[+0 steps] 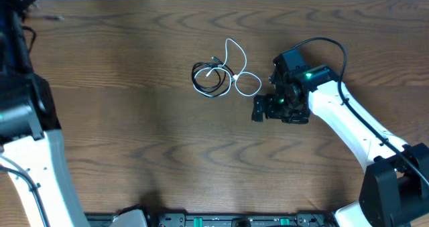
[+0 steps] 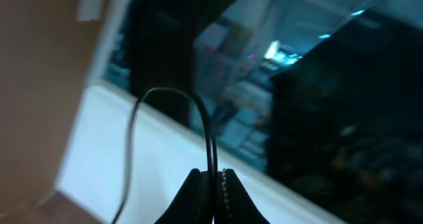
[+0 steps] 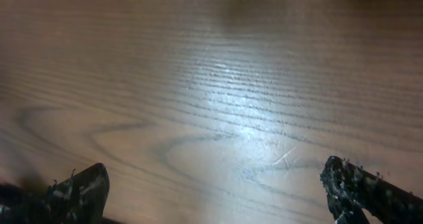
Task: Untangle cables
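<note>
The cables lie bundled mid-table in the overhead view: a black coil (image 1: 209, 78) with a white cable (image 1: 240, 71) looping over it and off to its right. My right gripper (image 1: 259, 110) hovers just right of and below the bundle. In the right wrist view the right gripper (image 3: 215, 184) is open, with only bare wood between its fingertips (image 3: 89, 181). My left gripper (image 2: 215, 176) is shut on a thin black cable (image 2: 210, 135), which arcs up from the jaws and drops away to the left. That arm is at the table's far left and points off the table.
The left arm's white body (image 1: 33, 167) fills the left edge of the overhead view. The right arm (image 1: 348, 123) reaches in from the lower right. A bit of the held cable shows near the top left corner. Blurred room clutter fills the left wrist view.
</note>
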Available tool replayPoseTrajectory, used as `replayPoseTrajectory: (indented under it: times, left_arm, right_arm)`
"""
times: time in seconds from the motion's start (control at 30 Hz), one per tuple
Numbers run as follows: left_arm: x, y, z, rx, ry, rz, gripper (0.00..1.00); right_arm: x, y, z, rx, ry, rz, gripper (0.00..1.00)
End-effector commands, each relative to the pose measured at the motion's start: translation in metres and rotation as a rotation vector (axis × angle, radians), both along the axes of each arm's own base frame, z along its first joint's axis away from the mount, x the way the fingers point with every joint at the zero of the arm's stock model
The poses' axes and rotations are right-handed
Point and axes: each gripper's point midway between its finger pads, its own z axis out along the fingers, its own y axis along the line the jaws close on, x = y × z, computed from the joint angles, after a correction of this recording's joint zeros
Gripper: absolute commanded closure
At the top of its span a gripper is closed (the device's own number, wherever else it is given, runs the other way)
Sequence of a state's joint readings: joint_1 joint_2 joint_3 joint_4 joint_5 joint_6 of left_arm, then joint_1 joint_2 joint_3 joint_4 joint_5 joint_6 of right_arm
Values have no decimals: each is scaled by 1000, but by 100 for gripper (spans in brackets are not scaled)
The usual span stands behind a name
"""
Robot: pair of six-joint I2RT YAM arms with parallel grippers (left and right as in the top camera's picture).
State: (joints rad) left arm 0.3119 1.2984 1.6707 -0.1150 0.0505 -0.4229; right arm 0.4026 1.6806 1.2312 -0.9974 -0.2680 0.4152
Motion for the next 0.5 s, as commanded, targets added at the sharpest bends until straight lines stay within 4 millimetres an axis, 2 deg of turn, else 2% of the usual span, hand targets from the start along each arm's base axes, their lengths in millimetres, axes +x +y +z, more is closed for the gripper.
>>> replayPoseTrajectory:
  times: [0.0,0.13,0.2,0.27,0.47]
  left_arm:
    - [0,-39,12,-66,-52,-119,93]
    - [25,-89,-3,-76,-10,-253,93]
    - [40,-106,-13,-81,17,-296,92]
    - [58,-116,-24,-96,43,-321,92]
    - [102,-116,-44,-171,75,-323,93]
  right_arm:
    - [-4,-1,-3,-15,13,17,1]
    - [-4,-1,-3,-15,12,17,1]
    - [-4,-1,-3,-16,13,17,1]
    - [-4,-1,-3,-15,13,17,1]
    - [-5,-2,-3,-16,8,42,1]
